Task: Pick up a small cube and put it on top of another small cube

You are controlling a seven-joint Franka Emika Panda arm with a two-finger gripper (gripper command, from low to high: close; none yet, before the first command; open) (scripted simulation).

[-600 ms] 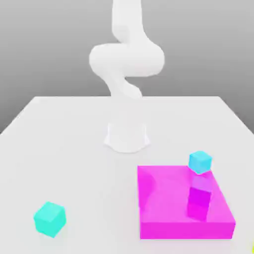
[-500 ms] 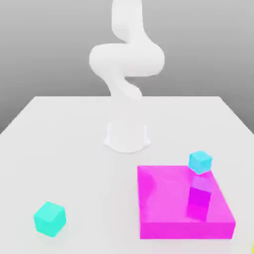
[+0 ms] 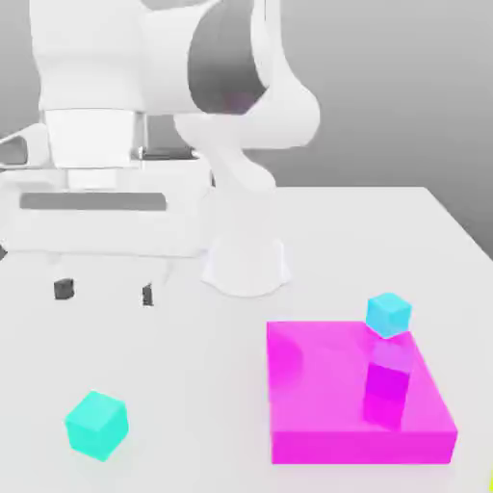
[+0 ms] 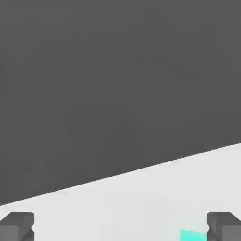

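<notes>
I see my gripper (image 3: 104, 291) hanging with fingers spread wide apart, holding nothing. The turquoise-green cube (image 3: 96, 425) rests on the white table (image 3: 193, 385), below the fingertips (image 3: 64, 288), untouched.

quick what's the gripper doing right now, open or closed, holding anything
Gripper: open, fingers wide apart, holding nothing; it hangs above the table, up from the green cube.
</notes>
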